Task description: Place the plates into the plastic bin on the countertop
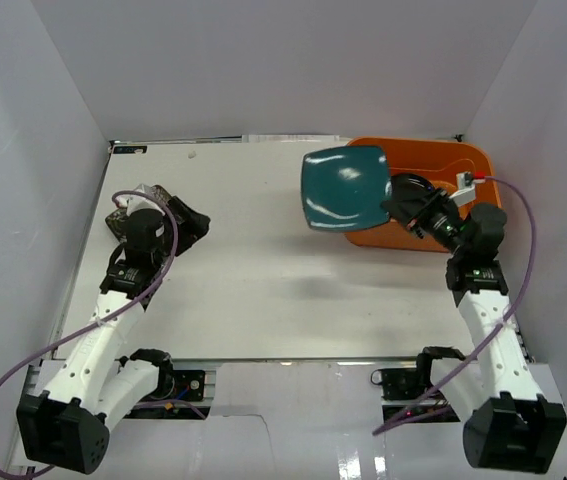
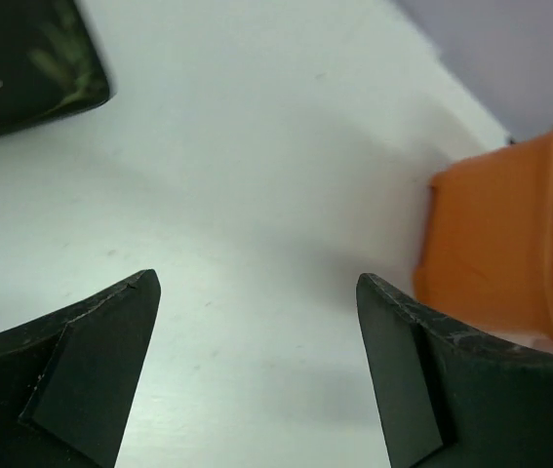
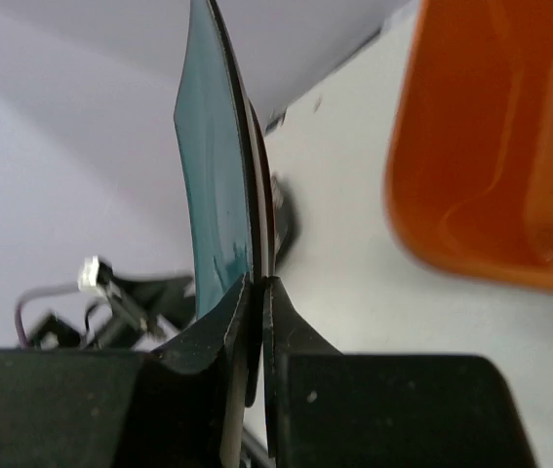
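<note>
Teal plate (image 1: 345, 188) pinched edge-on by right gripper (image 3: 259, 285) (left gripper (image 2: 256, 283) spread), beside orange bin (image 1: 421, 143)

Dark teal square plate (image 1: 343, 188) aloft, tilted, upper centre-right, overlapping orange bin (image 1: 428, 150) left rim. Black floral plate (image 2: 22, 68) flat on white countertop (image 1: 263, 260), upper left.

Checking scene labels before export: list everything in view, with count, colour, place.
teal plate: 1, dark teal, square, gripped by its edge and held up at the bin's left side
flowered plate: 1, black with white flowers, on the table's left by the left arm
bin: 1, orange, table's far right corner
table: 1, white, white walls around it
cables: 2, purple, one along each arm
left fingers: black, open, empty, above the table
right fingers: black, shut on the teal plate
</note>
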Robot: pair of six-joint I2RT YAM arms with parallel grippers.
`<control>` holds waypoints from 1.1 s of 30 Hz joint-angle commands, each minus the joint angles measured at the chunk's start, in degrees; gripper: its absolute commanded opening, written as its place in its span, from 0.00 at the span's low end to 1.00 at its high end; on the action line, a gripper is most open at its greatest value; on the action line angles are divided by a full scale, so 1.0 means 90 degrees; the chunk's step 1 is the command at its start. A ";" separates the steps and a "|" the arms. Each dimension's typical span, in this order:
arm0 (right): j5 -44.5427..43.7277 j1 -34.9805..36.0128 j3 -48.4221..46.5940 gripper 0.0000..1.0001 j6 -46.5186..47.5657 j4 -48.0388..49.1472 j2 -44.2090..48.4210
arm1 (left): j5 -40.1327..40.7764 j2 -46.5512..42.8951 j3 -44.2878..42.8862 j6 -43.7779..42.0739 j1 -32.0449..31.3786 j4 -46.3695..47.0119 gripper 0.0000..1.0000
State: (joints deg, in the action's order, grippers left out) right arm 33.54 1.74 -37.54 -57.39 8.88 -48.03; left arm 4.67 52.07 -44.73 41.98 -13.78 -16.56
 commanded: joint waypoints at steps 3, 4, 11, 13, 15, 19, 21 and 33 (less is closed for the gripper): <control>0.0414 -0.1656 -0.1032 0.08 -0.0421 0.1435 -0.0940 | 0.0216 -0.0172 0.0429 0.0453 0.0923 -0.0768 0.93; 0.0472 -0.2016 -0.1073 0.08 -0.0305 0.1386 -0.1049 | 0.0059 -0.0093 0.0458 0.0463 0.1090 -0.0719 0.93; 0.0404 -0.2508 -0.2029 0.08 0.1521 -0.0067 -0.2462 | -0.1290 0.0649 0.0537 0.0347 0.3375 -0.0445 0.88; 0.0327 -0.2508 -0.2274 0.08 0.1756 -0.0351 -0.2709 | -0.0863 0.0824 0.0507 0.0112 0.3835 -0.0591 0.88; 0.0016 -0.2508 -0.2411 0.08 0.2030 -0.0605 -0.2953 | -0.0384 0.0942 0.0546 -0.0064 0.3894 -0.0651 0.89; -0.0074 -0.2478 -0.2606 0.08 0.2148 -0.0714 -0.3432 | -0.0237 0.1273 0.0635 -0.0171 0.4129 -0.0329 0.91; -0.0103 -0.2449 -0.2645 0.08 0.2099 -0.0675 -0.3734 | -0.0167 0.1722 0.0362 -0.0386 0.4216 -0.0329 0.92; -0.0026 -0.2234 -0.2353 0.96 0.2128 -0.0275 -0.3815 | -0.1992 0.3645 0.0214 -0.0894 0.5144 0.1067 0.90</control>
State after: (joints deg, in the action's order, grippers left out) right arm 30.55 -18.35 -58.85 -38.39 -0.67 -86.67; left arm -5.48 81.87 -41.43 35.68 30.13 -12.84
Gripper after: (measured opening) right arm 0.936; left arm 0.909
